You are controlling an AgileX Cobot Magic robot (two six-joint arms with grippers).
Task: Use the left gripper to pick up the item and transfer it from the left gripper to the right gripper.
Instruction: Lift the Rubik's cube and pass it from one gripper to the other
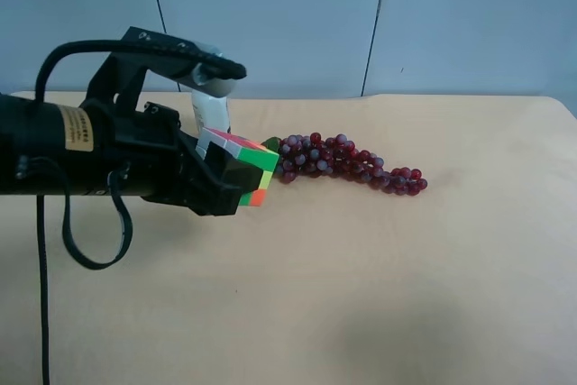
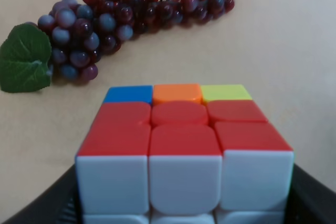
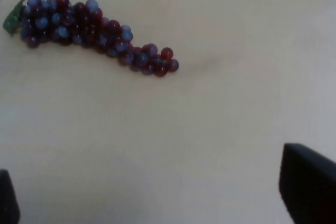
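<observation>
Pale wood tabletop (image 1: 379, 295) fills my screens, with blue-grey wall panels behind it. The puzzle cube (image 1: 240, 161) sits between the fingers of the left gripper (image 1: 236, 176), just off the leaf end of the grape bunch (image 1: 347, 161); in the high view it almost meets the green leaf (image 2: 23, 59). It looks to be held off the table, though I can't say so for certain.

From the left wrist camera, the cube (image 2: 184, 150) shows a white face towards me and a mostly red face above it, with one blue, one orange and one yellow-green square along the edge nearest the grapes (image 2: 136, 14). A black finger (image 2: 315, 200) shows at each side of the cube, so the jaws are clamped on it.

A white bottle (image 1: 212, 105) stands behind the left arm, farther back than the bunch's leaf end.

On the right wrist camera the right gripper (image 3: 157, 190) has its jaws spread wide, one dark finger (image 3: 307, 184) at each edge of the picture, nothing between them but bare table. It is well apart from the grapes (image 3: 94, 32).
</observation>
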